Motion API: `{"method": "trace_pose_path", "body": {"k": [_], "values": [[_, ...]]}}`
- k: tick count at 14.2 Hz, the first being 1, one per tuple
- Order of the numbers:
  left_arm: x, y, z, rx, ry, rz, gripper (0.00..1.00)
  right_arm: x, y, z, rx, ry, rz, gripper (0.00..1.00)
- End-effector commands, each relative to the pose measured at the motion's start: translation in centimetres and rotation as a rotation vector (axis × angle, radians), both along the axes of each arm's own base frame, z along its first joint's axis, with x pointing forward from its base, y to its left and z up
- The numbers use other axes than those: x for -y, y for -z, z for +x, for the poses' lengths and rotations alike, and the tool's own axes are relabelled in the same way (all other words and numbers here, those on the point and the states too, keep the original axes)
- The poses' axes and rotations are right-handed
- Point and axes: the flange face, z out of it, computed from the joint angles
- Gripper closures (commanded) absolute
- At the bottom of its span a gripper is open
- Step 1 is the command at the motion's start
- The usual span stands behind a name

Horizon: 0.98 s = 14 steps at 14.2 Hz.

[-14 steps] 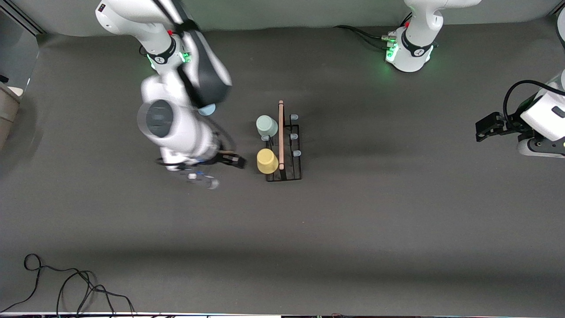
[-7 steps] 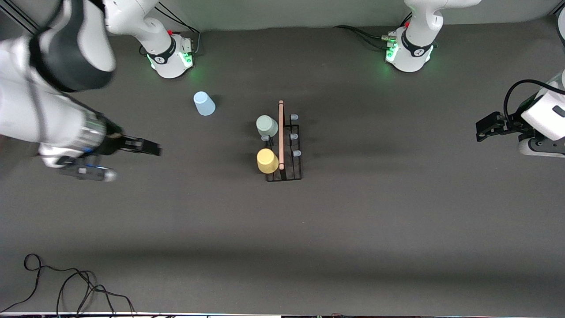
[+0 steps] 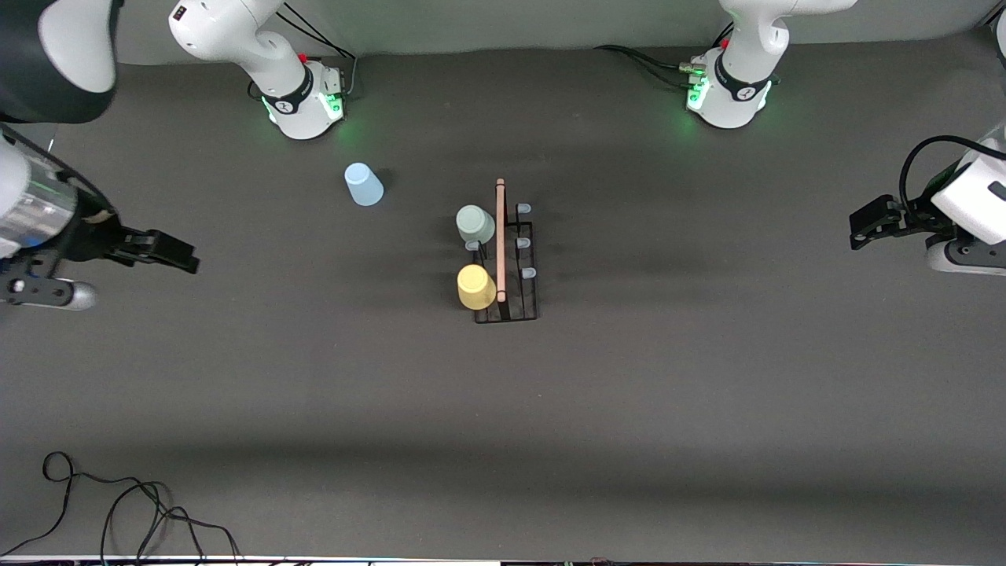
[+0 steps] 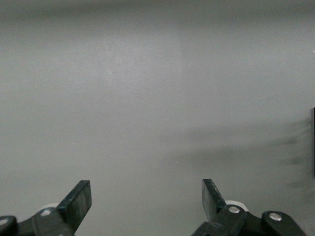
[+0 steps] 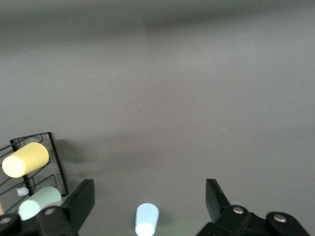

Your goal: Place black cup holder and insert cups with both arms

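Observation:
The black cup holder [image 3: 519, 271] stands mid-table with its wooden rod handle [image 3: 500, 236] on top. The grey-green cup [image 3: 475, 224] and the yellow cup [image 3: 476, 286] sit on prongs on its side toward the right arm's end. The light blue cup [image 3: 363, 185] stands upside down on the table near an idle arm's base. My right gripper [image 3: 187, 259] is open and empty over the right arm's end of the table. Its wrist view shows the blue cup [image 5: 146, 219], yellow cup [image 5: 25, 159], grey-green cup [image 5: 39, 202] and holder [image 5: 54, 147]. My left gripper [image 3: 858, 232] is open and empty, waiting at the left arm's end.
The bases of two other, idle arms stand at the table's back edge. A black cable [image 3: 118, 503] lies at the front corner toward the right arm's end. The left wrist view shows only bare grey table [image 4: 147, 98].
The right arm has swung away from beside the holder toward its own end of the table, uncovering the light blue cup. The left arm has hardly moved.

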Motion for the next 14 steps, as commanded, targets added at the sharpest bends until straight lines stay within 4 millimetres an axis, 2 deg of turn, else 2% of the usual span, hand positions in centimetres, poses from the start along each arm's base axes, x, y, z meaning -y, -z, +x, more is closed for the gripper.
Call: {"method": "trace_pose_path", "body": {"k": [1,3,10,12,14], "values": [[0.3,-0.8,-0.8,0.003,-0.002,0.018,0.0,3.0,-1.1,-0.4,0.001,-0.057,-0.017,0.0],[0.3,-0.8,-0.7,0.003,-0.002,0.018,0.0,3.3,-1.0,-0.4,-0.002,-0.089,-0.022,0.0],[0.2,-0.6,-0.6,0.004,-0.003,0.018,0.0,2.2,-0.3,-0.3,-0.015,-0.098,-0.022,0.0],[0.2,-0.7,-0.6,0.006,-0.001,0.017,0.0,3.3,0.3,0.1,-0.027,-0.098,0.008,0.0],[0.2,-0.6,-0.6,0.004,-0.001,0.018,0.0,3.7,-0.2,-0.4,-0.028,-0.127,-0.016,0.0]]}}
